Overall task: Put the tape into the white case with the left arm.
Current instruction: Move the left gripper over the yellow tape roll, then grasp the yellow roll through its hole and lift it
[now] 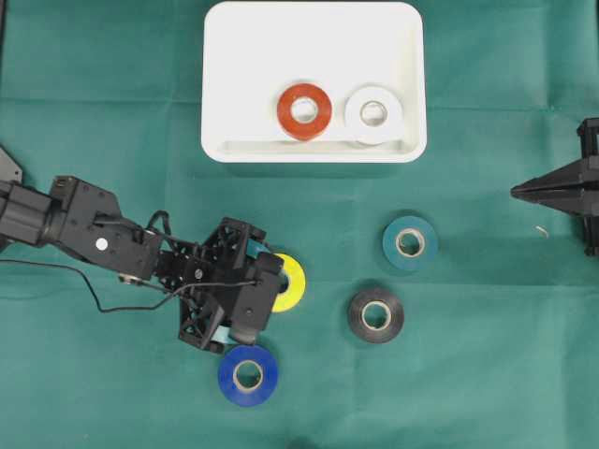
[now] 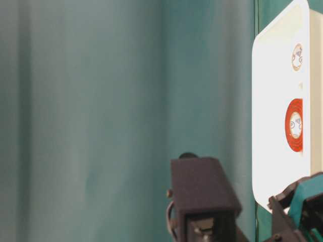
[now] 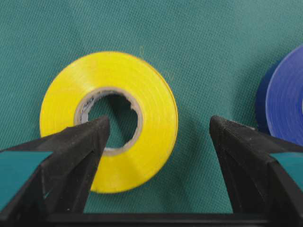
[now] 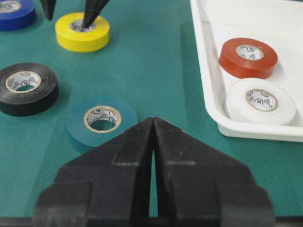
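A yellow tape roll (image 3: 142,94) lies flat on the green cloth. My left gripper (image 3: 158,125) is open over it. One finger stands in the roll's hole, the other outside its right wall. The right wrist view shows the same, with the yellow tape (image 4: 82,32) under the left gripper (image 4: 71,16). From overhead the left gripper (image 1: 262,292) covers part of the yellow tape (image 1: 292,281). The white case (image 1: 243,56) sits at the back and holds a red tape (image 1: 303,111) and a white tape (image 1: 373,113). My right gripper (image 1: 517,192) is shut at the right edge, holding nothing.
Loose on the cloth are a blue tape (image 1: 248,375) just below the left gripper, a black tape (image 1: 376,315) and a teal tape (image 1: 409,242). The case's raised rim (image 4: 208,71) stands between the rolls and its floor.
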`<state>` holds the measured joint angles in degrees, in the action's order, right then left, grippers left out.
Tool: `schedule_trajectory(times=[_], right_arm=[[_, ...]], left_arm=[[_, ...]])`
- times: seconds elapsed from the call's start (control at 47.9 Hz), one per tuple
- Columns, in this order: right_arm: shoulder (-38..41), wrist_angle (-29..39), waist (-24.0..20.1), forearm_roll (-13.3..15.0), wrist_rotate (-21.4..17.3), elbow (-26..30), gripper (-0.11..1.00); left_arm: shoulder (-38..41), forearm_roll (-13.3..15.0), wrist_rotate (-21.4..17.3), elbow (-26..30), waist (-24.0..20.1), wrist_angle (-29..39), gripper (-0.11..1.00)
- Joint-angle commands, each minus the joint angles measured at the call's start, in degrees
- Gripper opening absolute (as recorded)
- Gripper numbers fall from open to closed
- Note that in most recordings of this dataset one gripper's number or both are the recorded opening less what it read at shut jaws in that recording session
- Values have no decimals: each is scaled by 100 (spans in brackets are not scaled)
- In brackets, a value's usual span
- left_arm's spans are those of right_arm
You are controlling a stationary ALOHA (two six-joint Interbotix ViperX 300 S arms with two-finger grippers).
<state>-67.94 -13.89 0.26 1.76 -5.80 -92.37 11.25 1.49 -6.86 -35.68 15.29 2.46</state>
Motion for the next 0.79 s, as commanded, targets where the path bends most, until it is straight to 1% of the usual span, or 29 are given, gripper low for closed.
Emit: schedule_trajectory(times=[0.0,0.209,0.271,0.313,0.355,0.501,0.522,0.543,0.772], right_arm=[[62,-26,9,9,-9,44,-9],[62,-18,9,18,-9,44,-9],[62,-26,9,9,-9,44,-9],[62,-18,9,9,0,44,-9],[53,-18,9,18,-9,44,-9],[62,-18,9,9,0,44,-9],[62,-18,9,9,-9,44,-9],[53,-26,9,9,0,44,-9],[53,-26,9,9,-9,44,-9]], left_arm=[[18,0,0,176,18,-18,90],[158,9,9,220,18,-9,89],[158,9,9,220,18,-9,87],[149,0,9,220,18,-9,83],[149,0,9,220,18,0,76],[132,0,-9,220,9,53,35],[132,0,-9,220,9,70,31],[132,0,-9,220,9,79,28],[123,-9,-9,229,9,123,28]])
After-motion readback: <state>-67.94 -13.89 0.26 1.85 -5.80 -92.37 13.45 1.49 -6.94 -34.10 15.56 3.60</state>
